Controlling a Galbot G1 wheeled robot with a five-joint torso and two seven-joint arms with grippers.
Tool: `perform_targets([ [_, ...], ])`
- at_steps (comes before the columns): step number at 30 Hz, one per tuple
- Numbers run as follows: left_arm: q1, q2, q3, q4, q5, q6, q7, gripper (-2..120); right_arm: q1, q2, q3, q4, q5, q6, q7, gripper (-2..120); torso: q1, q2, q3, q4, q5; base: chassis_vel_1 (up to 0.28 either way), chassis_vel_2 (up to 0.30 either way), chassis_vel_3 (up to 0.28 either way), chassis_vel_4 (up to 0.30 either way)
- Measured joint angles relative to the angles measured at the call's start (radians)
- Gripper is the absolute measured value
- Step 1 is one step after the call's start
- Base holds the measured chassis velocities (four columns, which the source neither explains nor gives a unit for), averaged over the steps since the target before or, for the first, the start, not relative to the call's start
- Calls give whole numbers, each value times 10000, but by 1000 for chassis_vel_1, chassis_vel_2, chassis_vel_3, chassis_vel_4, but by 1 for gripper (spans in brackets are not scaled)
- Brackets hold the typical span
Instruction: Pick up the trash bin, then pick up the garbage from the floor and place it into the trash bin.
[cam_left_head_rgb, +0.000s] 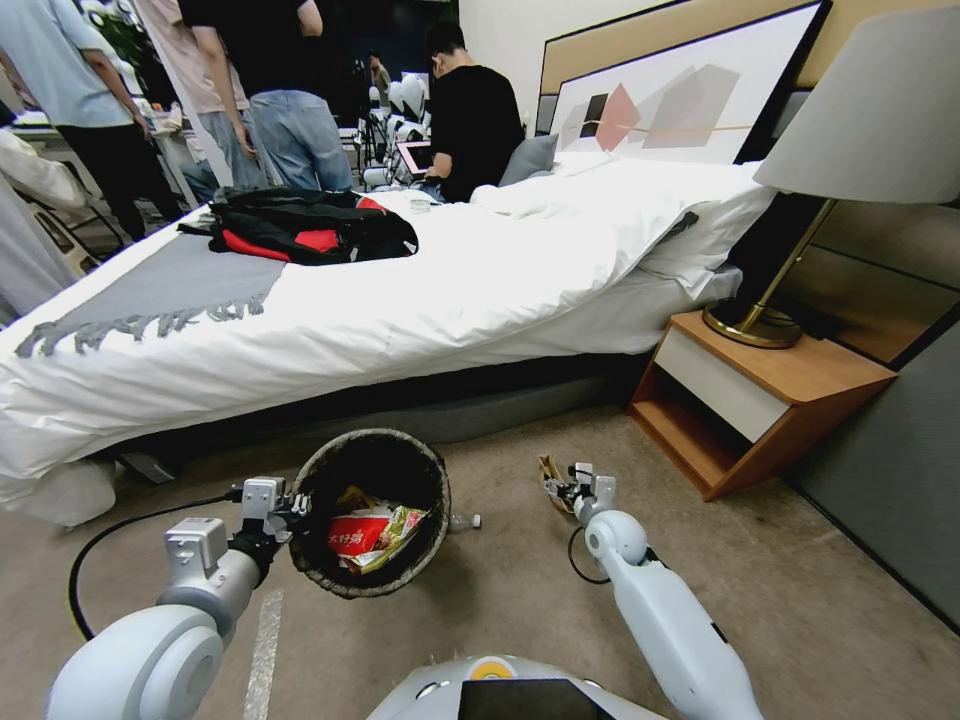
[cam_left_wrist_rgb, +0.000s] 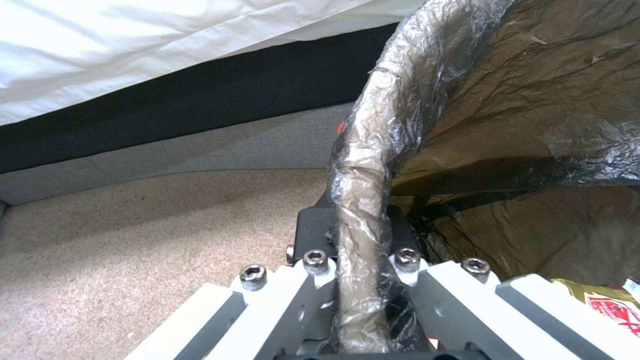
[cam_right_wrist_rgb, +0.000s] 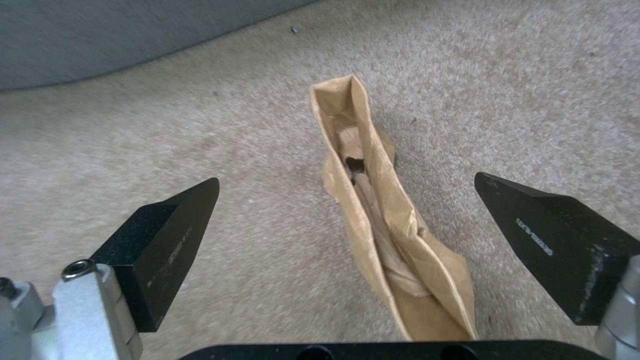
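bed (cam_left_head_rgb: 400, 290) with white sheets fills the upper half of the head view, black-and-red bag (cam_left_head_rgb: 310, 228) on it upper left, wooden nightstand (cam_left_head_rgb: 760, 400) and lamp (cam_left_head_rgb: 850, 150) at right. floor (cam_left_head_rgb: 520, 610) is beige carpet across the lower half. trash bin (cam_left_head_rgb: 368, 512) sits lower centre-left of the head view, tilted so its mouth faces the camera, dark liner over the rim, red-and-white and yellow-green packets (cam_left_head_rgb: 368, 535) inside. a small clear bottle (cam_left_head_rgb: 463, 521) lies on the floor just beside the bin's right edge.

left end effector (cam_left_head_rgb: 292, 508) is at the bin's left rim; left wrist view shows what the head view can't: the fingers clamped together on the liner-wrapped rim (cam_left_wrist_rgb: 360, 210), one inside the bin and one outside, with a red-and-white packet (cam_left_wrist_rgb: 610, 307) at the frame's lower right.

right end effector (cam_left_head_rgb: 570, 490) is low over the floor, centre-right of the head view, at a brown paper piece (cam_left_head_rgb: 549, 472). right wrist view shows it plainly: a crumpled brown paper bag (cam_right_wrist_rgb: 387, 235) lying on the carpet between the two black fingers (cam_right_wrist_rgb: 167, 235), which stand wide apart, neither touching the bag. black cable (cam_left_head_rgb: 110, 540) loops from the left arm's wrist at lower left of the head view.
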Motion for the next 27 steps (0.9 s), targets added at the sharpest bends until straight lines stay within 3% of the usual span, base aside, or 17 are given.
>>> perform_targets([
  [27, 232, -44, 18, 0, 210, 0, -11, 1, 1304, 492, -177, -3642, -829, 734, -852, 100, 0, 0, 0, 0, 0, 0, 0, 0, 0],
])
